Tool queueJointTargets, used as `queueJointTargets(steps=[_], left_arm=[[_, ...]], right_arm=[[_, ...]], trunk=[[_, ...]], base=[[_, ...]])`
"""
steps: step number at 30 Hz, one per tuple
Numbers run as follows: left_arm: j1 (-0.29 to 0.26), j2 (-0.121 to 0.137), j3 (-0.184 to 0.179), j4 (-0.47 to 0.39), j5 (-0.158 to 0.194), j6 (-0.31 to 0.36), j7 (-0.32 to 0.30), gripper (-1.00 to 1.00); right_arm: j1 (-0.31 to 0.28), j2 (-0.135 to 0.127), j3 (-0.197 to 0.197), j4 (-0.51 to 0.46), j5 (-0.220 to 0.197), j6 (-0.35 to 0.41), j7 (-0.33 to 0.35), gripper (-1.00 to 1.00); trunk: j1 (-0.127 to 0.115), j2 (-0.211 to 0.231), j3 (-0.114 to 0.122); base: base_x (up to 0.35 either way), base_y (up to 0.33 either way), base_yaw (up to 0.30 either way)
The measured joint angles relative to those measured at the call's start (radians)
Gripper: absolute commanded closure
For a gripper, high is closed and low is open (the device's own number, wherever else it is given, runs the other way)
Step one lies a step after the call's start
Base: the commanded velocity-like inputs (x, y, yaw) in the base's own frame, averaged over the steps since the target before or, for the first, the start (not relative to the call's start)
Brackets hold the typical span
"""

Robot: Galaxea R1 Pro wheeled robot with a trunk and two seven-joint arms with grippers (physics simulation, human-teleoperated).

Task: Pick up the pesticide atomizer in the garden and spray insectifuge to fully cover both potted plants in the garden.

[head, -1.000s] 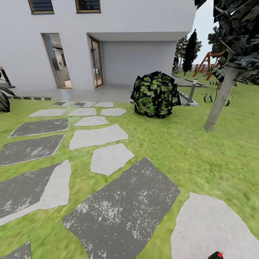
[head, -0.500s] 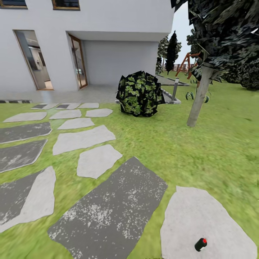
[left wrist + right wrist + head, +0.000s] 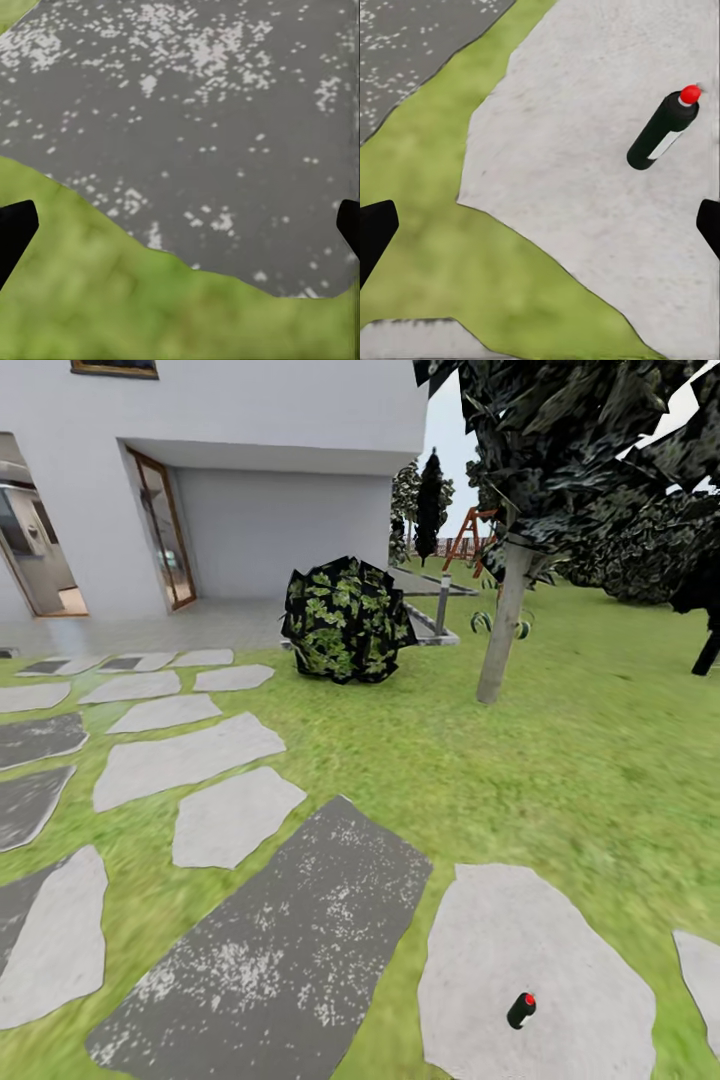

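bottle [image 3: 521,1010] on paving stone [image 3: 530,970], bush [image 3: 346,619] far behind.

Green lawn [image 3: 560,750] set with flat stepping slabs: pale grey stone [image 3: 530,970] carrying a small dark bottle, red-capped [image 3: 521,1010]; beside it, dark speckled slab [image 3: 290,950].

Fingertips [image 3: 13,232] clipped at both wrist views' edges; tree [image 3: 505,615] crown cropped up top; far swing frame [image 3: 468,538] too small to read.
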Motion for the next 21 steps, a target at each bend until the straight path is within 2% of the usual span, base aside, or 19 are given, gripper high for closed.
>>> queueJointTargets(steps=[7,21], left_arm=[[0.007,-0.007,-0.004,0.016,-0.002,-0.026,-0.006,-1.00],[0.007,-0.010,-0.005,0.021,-0.002,-0.030,-0.011,-1.00]], right_arm=[[0.000,-0.002,-0.002,-0.001,-0.001,0.000,0.000,-1.00],[0.000,-0.009,-0.001,-0.002,0.000,-0.001,-0.002,-1.00]], trunk=[[0.000,0.000,0.000],[0.000,0.000,0.000]], base=[[0.000,0.000,-0.265],[0.000,0.000,-0.265]])
